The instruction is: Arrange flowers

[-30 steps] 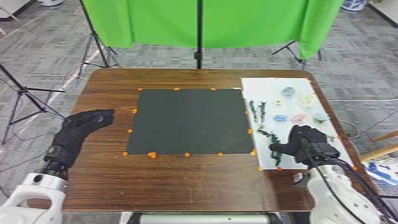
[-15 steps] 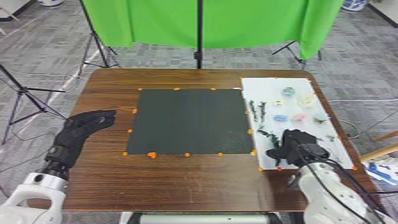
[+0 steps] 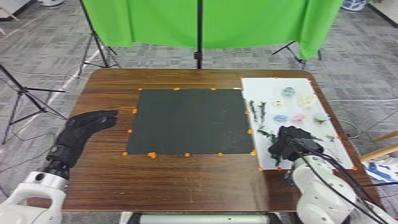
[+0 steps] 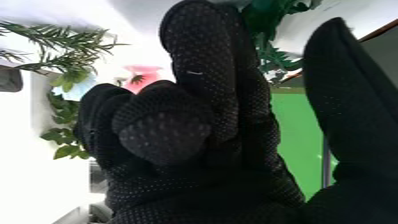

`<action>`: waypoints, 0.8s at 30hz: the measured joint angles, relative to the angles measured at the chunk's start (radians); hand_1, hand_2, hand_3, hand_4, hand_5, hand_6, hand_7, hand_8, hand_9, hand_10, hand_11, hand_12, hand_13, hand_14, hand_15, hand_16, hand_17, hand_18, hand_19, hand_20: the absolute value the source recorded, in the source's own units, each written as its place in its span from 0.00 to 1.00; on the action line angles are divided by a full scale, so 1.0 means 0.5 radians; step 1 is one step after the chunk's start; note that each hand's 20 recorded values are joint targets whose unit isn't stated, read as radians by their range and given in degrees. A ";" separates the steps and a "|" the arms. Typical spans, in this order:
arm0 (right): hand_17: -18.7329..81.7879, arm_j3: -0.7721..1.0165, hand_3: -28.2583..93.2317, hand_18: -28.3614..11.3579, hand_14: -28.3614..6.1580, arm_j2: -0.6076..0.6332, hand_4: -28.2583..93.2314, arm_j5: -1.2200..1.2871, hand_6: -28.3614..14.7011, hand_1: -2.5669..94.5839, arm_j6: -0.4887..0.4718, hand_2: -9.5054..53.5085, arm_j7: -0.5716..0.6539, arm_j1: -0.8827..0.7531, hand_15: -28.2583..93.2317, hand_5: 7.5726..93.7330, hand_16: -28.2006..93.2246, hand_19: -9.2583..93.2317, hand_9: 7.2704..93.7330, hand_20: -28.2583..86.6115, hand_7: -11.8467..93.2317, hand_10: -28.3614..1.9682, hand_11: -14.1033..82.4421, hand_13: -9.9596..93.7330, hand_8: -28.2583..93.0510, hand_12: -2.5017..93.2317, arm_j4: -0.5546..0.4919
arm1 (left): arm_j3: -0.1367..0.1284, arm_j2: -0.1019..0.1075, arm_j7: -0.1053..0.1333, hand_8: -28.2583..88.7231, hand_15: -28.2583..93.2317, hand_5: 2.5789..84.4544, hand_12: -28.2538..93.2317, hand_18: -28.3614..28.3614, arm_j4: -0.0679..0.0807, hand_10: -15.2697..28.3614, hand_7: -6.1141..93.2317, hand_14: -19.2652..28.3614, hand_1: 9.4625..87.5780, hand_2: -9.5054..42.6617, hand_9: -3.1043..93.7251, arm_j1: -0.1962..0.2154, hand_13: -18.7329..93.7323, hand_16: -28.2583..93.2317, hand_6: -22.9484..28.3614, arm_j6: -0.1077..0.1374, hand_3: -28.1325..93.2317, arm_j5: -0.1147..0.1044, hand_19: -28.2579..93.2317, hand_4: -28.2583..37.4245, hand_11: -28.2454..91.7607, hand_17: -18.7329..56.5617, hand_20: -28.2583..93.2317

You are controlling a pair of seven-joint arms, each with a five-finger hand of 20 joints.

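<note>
Dark mat (image 3: pixel 191 120): centre of table. White board (image 3: pixel 275 87): right of mat, bearing flowers, greenery. Right hand (image 3: pixel 293 142): shifted inward over board, now at dark-green sprig (image 4: pixel 264 22); two fingers straight, together, others curled, thumb apart; no pinch visible. Left hand (image 3: pixel 90 121): beside mat, fingers relaxed, close together. Pink flower (image 3: pixel 298 118): on board. Sprig pickup likely next.

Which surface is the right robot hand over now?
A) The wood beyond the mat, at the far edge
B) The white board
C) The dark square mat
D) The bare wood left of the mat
B: in the head view, the right robot hand is over the near part of the white board, right of the dark mat.
</note>
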 measured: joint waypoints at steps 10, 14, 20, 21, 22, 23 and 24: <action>0.85 -0.069 0.69 0.31 0.81 -0.019 0.34 -0.036 0.62 0.55 0.064 0.00 -0.009 0.028 0.79 0.90 0.57 1.00 0.96 0.83 0.39 0.55 0.62 0.99 0.46 0.36 0.044 | -0.005 -0.002 -0.031 0.20 0.39 0.59 0.33 0.72 -0.003 0.69 0.22 0.80 0.29 0.21 0.50 -0.001 0.48 0.22 0.57 -0.012 0.73 0.004 0.31 0.11 0.40 0.34 0.37; 0.86 -0.108 0.70 0.30 0.81 -0.017 0.37 -0.071 0.62 0.55 0.172 0.00 -0.022 0.029 0.81 0.89 0.57 1.00 0.95 0.86 0.42 0.56 0.66 0.98 0.45 0.36 0.073 | -0.005 -0.002 -0.051 0.20 0.39 0.59 0.33 0.72 -0.003 0.69 0.22 0.81 0.29 0.21 0.50 -0.006 0.48 0.23 0.57 -0.023 0.73 0.010 0.31 0.11 0.40 0.34 0.37; 0.87 -0.101 0.69 0.31 0.82 -0.011 0.39 -0.092 0.62 0.56 0.268 0.00 -0.051 -0.007 0.83 0.88 0.57 1.00 0.95 0.87 0.44 0.56 0.68 0.99 0.46 0.36 0.086 | -0.007 -0.002 -0.071 0.20 0.39 0.58 0.33 0.72 -0.008 0.69 0.21 0.81 0.29 0.21 0.50 -0.008 0.47 0.23 0.57 -0.034 0.73 0.011 0.31 0.12 0.40 0.33 0.37; 0.88 -0.087 0.69 0.30 0.82 -0.011 0.39 -0.091 0.61 0.56 0.279 0.00 -0.056 -0.020 0.83 0.88 0.57 1.00 0.95 0.87 0.45 0.56 0.68 0.99 0.46 0.36 0.083 | -0.008 -0.002 -0.072 0.20 0.39 0.58 0.33 0.72 -0.009 0.69 0.21 0.81 0.29 0.21 0.50 -0.008 0.47 0.23 0.57 -0.035 0.73 0.011 0.31 0.12 0.39 0.33 0.37; 0.88 -0.070 0.69 0.30 0.82 -0.010 0.39 -0.088 0.61 0.56 0.291 0.00 -0.059 -0.037 0.83 0.88 0.57 1.00 0.95 0.87 0.45 0.56 0.68 0.99 0.46 0.36 0.078 | -0.009 -0.002 -0.073 0.20 0.39 0.58 0.33 0.72 -0.010 0.69 0.21 0.81 0.29 0.21 0.50 -0.008 0.47 0.23 0.57 -0.035 0.73 0.011 0.31 0.12 0.39 0.33 0.37; 0.88 -0.050 0.69 0.31 0.82 -0.010 0.40 -0.084 0.61 0.56 0.307 0.00 -0.061 -0.055 0.83 0.88 0.57 1.00 0.95 0.88 0.45 0.56 0.68 0.99 0.46 0.36 0.070 | -0.010 -0.002 -0.074 0.20 0.39 0.58 0.33 0.72 -0.010 0.69 0.21 0.81 0.29 0.21 0.50 -0.008 0.47 0.23 0.57 -0.035 0.73 0.011 0.31 0.12 0.39 0.33 0.37; 0.88 -0.029 0.69 0.31 0.82 -0.008 0.40 -0.079 0.61 0.56 0.326 0.00 -0.062 -0.070 0.83 0.88 0.57 1.00 0.95 0.88 0.46 0.56 0.68 0.99 0.46 0.36 0.059 | -0.011 0.000 -0.075 0.20 0.39 0.58 0.33 0.72 -0.011 0.69 0.21 0.81 0.29 0.21 0.50 -0.007 0.47 0.23 0.57 -0.035 0.73 0.011 0.31 0.12 0.39 0.33 0.37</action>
